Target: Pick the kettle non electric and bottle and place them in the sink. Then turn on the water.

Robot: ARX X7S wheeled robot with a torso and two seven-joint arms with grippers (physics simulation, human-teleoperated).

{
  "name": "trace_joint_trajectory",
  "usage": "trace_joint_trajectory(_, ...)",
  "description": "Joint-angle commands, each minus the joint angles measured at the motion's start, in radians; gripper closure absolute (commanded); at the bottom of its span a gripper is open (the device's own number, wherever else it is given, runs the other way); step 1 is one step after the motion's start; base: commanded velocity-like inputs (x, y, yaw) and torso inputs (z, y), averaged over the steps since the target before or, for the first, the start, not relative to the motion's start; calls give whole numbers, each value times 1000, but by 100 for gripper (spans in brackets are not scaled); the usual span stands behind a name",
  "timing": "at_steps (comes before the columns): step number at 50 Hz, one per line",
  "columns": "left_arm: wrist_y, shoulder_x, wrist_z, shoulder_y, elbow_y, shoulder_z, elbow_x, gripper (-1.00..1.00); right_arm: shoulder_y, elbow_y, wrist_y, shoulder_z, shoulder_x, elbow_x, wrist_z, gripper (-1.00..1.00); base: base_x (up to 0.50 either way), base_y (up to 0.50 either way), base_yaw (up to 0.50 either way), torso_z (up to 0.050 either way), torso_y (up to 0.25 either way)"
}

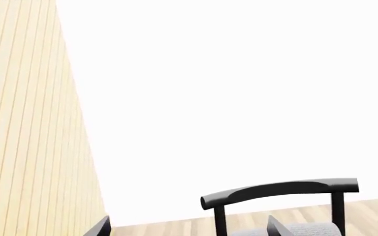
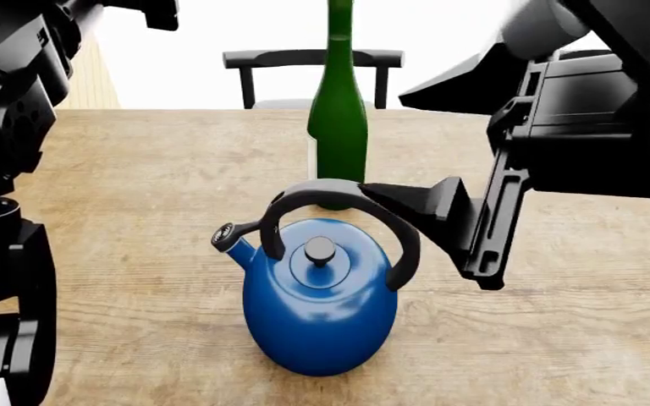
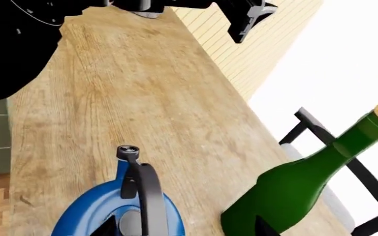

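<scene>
The kettle non electric point(image 2: 319, 309), glossy blue with a black arched handle point(image 2: 399, 249), stands upright on the wooden table point(image 2: 133, 194). The bottle point(image 2: 338, 127), dark green, stands upright just behind it. My right gripper point(image 2: 426, 237) hovers open at the kettle's right, its fingers close to the handle, holding nothing. In the right wrist view the handle point(image 3: 151, 194) lies between the right gripper's point(image 3: 183, 228) open fingers, with the bottle point(image 3: 294, 187) beside them. My left gripper point(image 1: 189, 231) is open and empty, raised at the table's left. The sink is out of view.
A black chair point(image 2: 311, 59) stands beyond the table's far edge, also in the left wrist view as the chair point(image 1: 281, 189). A pale slatted wall point(image 1: 25, 123) runs along the left. My left arm point(image 2: 9, 101) rises over the table's left side.
</scene>
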Motion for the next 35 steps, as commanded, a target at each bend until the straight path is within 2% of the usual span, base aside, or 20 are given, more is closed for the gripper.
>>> trace_joint_trajectory(1,4,-2,2,-4,-4,7,-1,-100,12,10,-14,2,-4,76,25,-100,0,0,0,0,0)
trace_joint_trajectory(16,20,-7,3,1,-14,9,-2,-100,-17,10,-49,-40,-13,101,45,-100,0,0,0,0,0)
trace_joint_trajectory(23,-11,-7,-6,10,22,4,-11,-100,-22,60,-77,-172,-52,10,17,-100,0,0,0,0,0)
trace_joint_trajectory(35,-3,-11,-7,21,20,2,-14,-100,-34,106,-113,-254,-78,-38,-3,-100,0,0,0,0,0)
